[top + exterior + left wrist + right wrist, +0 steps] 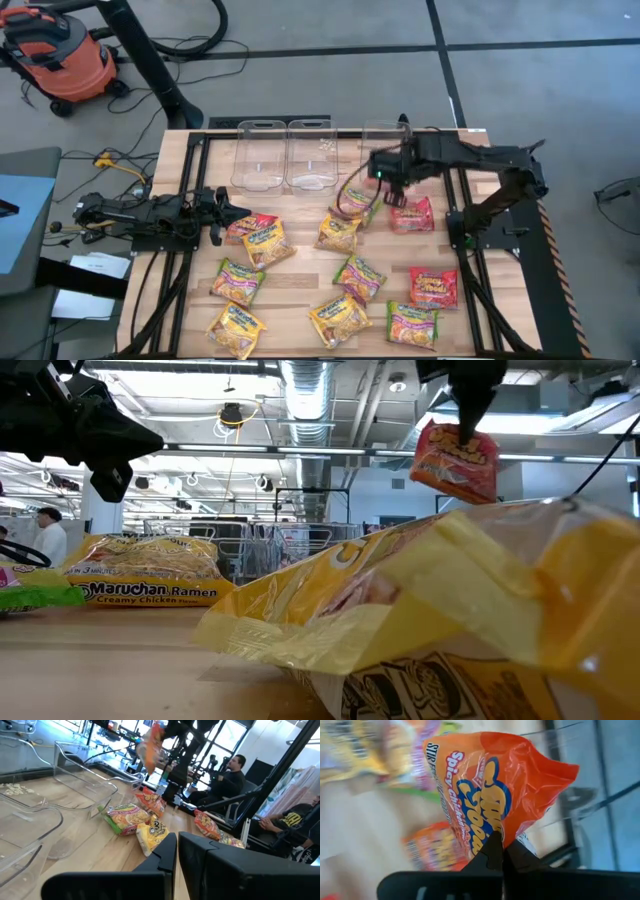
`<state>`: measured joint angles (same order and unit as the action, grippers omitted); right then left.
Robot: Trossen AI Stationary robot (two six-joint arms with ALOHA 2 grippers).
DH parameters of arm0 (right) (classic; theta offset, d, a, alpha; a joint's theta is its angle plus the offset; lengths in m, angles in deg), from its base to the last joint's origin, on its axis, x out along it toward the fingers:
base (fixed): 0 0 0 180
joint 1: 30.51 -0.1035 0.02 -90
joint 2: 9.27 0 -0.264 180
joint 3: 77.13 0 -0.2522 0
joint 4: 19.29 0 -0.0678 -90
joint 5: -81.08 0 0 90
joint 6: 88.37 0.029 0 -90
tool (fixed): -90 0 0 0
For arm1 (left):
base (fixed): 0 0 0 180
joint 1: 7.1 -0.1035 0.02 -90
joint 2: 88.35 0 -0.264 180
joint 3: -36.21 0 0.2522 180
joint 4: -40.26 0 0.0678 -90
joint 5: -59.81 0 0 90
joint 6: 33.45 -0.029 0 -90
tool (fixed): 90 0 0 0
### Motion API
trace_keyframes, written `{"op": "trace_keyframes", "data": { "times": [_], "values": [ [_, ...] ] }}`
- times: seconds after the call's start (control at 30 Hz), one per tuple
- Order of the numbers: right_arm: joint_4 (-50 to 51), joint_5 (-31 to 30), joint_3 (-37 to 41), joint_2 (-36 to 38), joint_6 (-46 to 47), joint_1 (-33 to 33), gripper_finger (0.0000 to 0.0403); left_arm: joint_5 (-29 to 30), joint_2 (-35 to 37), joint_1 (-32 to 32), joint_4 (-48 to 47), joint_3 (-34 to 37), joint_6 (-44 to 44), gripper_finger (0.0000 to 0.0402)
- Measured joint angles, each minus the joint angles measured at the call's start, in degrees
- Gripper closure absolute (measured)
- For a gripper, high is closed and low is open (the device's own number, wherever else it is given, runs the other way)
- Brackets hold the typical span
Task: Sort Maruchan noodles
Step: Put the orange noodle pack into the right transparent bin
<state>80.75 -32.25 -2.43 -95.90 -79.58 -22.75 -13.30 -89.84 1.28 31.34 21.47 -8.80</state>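
Observation:
Several Maruchan noodle packets lie flat on the wooden table (300, 290): yellow (267, 243), green-with-pink (359, 277) and red-orange (433, 287). My right gripper (388, 185) hangs over the table's far middle, just in front of the clear bins, shut on one red-orange packet (490, 785), which shows in the air in the low view (455, 460). My left gripper (240, 210) waits low at the table's left, shut and empty, beside a red-orange packet (245, 225); its fingers (167, 852) point right, across the table. My right gripper (502, 852) pinches the red-orange packet between its two fingers by the crinkled edge (495, 837) at its top. The fingers come from above, pointing down (468, 415). The packet hangs below them, tilted and lifted clear of the table.
Three clear plastic bins (258, 155) (310, 155) (385, 140) stand in a row at the far edge. Another red-orange packet (411, 215) lies near the right gripper. A yellow packet (450, 620) fills the low view's front. People sit beyond the table (235, 775).

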Motion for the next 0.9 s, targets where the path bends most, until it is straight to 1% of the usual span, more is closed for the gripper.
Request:
{"op": "trace_keyframes", "data": {
  "times": [0.13,0.27,0.37,0.47,0.63,0.8,0.9],
  "values": [
    [-4.38,-2.82,-0.01,0.0,-8.7,6.14,0.0399,0.41,0.0,-0.02,-0.01,0.01,-0.01,0.0395],
    [-11.63,-4.72,-0.01,0.0,-17.85,12.13,0.0399,0.42,-0.01,0.0,0.0,0.0,-0.01,0.0395],
    [-17.22,-5.27,-0.01,0.0,-23.44,15.77,0.0399,0.43,0.0,-0.01,0.0,0.0,-0.01,0.0395],
    [-20.25,-5.29,-0.01,0.0,-27.68,18.95,0.0399,0.42,0.01,0.0,0.0,0.01,-0.01,0.0395],
    [-23.17,-5.31,0.0,-1.86,-31.17,23.28,0.0399,0.44,0.0,-0.01,0.0,0.01,-0.01,0.0395],
    [-23.28,-5.29,-0.01,-5.69,-31.43,26.49,0.0399,0.44,0.01,-0.01,0.0,0.0,-0.01,0.0395],
    [-23.3,-5.29,0.03,-8.32,-31.34,27.35,0.0399,0.44,0.01,-0.02,0.0,0.01,-0.01,0.0395]
  ]
}}
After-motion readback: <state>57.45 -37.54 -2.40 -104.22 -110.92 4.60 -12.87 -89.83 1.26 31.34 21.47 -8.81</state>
